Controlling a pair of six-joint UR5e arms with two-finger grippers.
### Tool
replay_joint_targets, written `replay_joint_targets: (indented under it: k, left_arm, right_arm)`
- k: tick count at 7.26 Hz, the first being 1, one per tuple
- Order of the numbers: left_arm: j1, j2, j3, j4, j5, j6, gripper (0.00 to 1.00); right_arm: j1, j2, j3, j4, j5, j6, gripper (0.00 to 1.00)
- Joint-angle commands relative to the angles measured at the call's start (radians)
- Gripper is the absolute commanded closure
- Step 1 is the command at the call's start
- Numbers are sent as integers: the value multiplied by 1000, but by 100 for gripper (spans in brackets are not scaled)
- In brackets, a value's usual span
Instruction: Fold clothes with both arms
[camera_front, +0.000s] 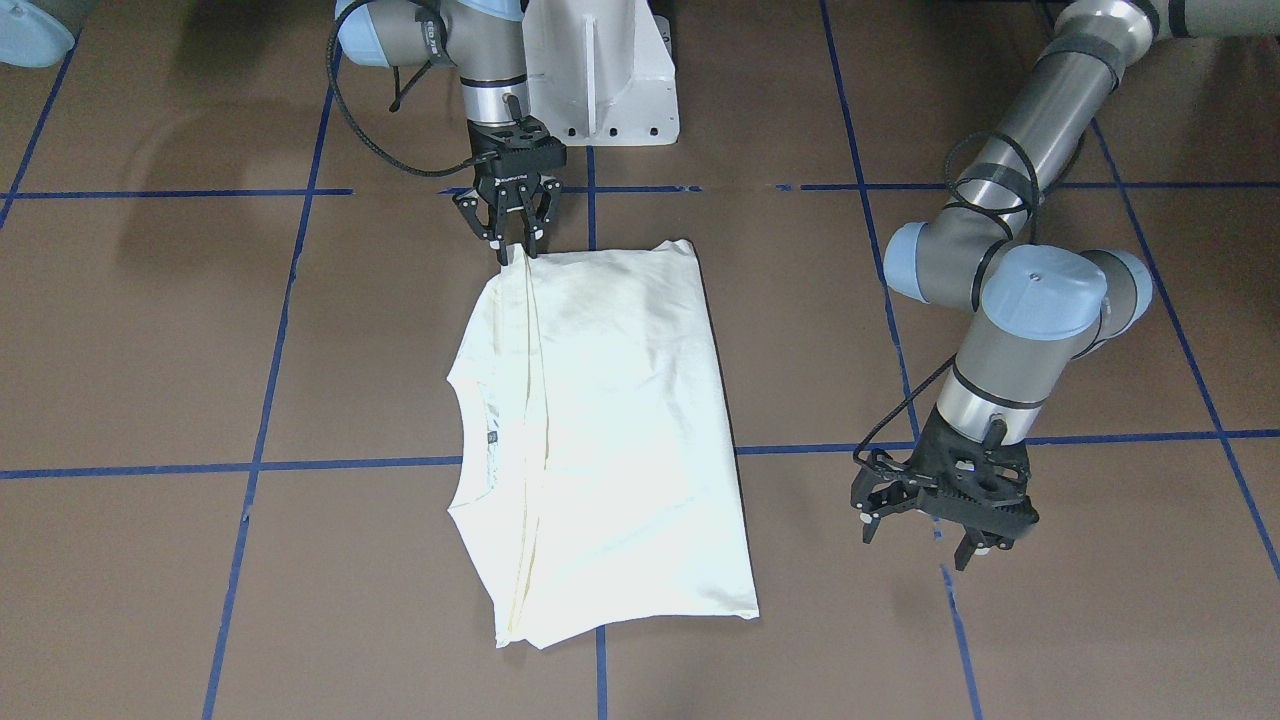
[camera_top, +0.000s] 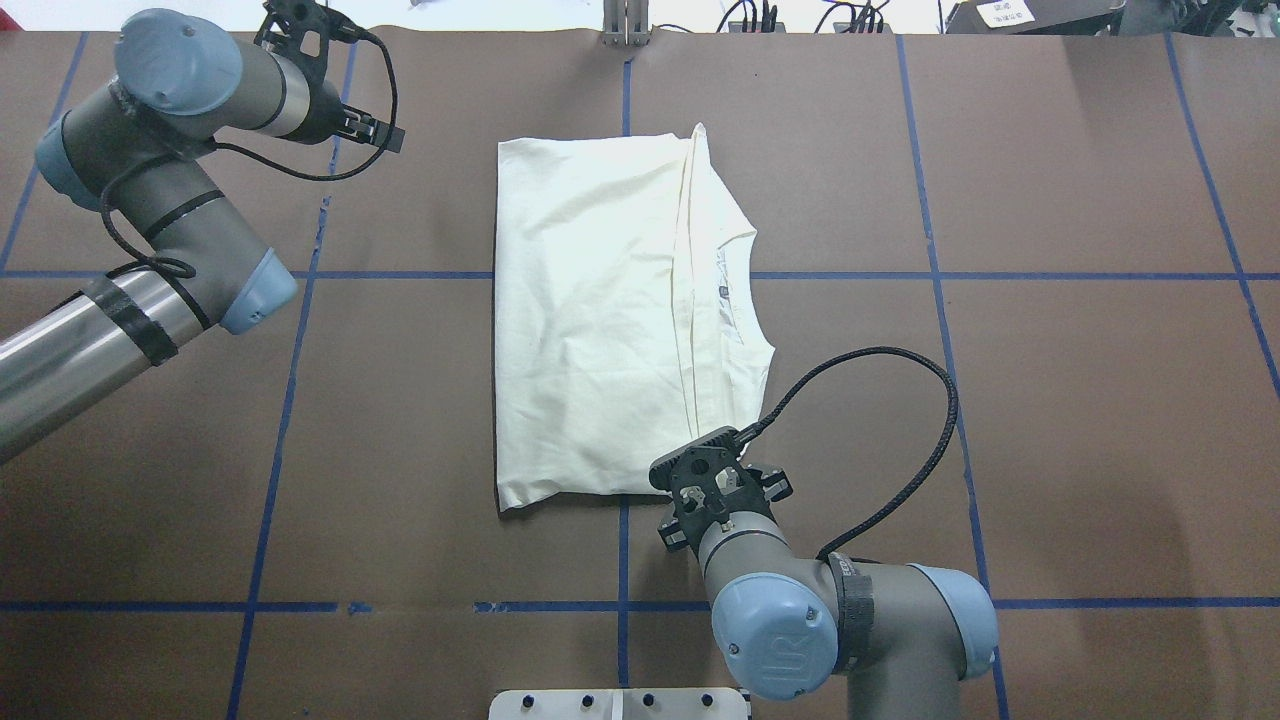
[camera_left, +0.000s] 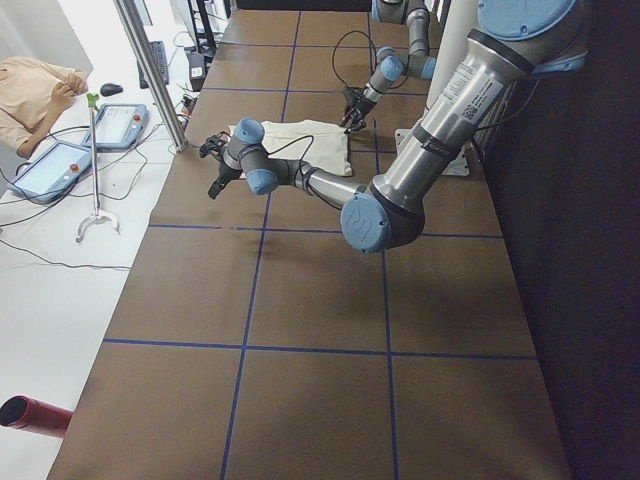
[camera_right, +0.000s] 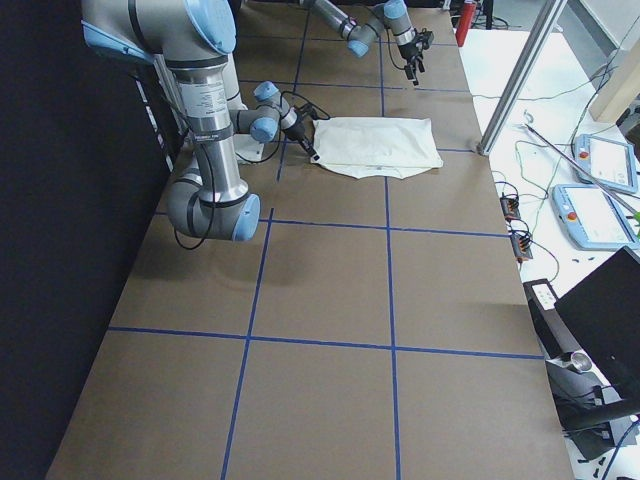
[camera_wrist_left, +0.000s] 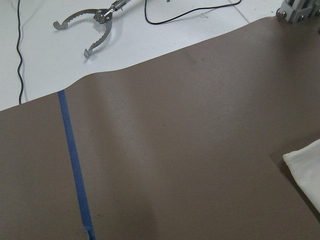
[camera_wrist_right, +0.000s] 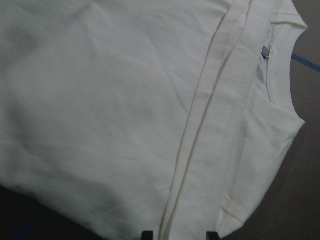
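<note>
T-shirt (camera_top: 590, 300), cream and folded into a long rectangle with its plain side up, lay flat near the middle of the brown bench (camera_top: 1050, 400). Taking 12 o'clock as straight away from the robot, its collar (camera_top: 743, 295) faced 3 o'clock and the folded edge ran along the 9 o'clock side. 1 seam ran from 12 to 6 just inside the collar. The right gripper (camera_front: 516, 248) stood at the shirt's 5 o'clock corner, fingers half open and closing on the cloth at that seam. Its wrist camera showed 2 fingertips (camera_wrist_right: 210, 235) with fabric between them. The left gripper (camera_front: 918, 548) hung off at the shirt's 10 o'clock, well apart from it, jaws spread wide and holding nothing.
</note>
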Motion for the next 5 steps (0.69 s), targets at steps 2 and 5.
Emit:
replay_joint_targets:
  k: [2,5]
  left_arm:
    - [0,0,0,0,0,2,0]
    - [3,0,0,0,0,0,0]
  right_arm:
    - [8,-1,14,5,-3,5,100]
    - [21,-49,67,2,-1,44,100]
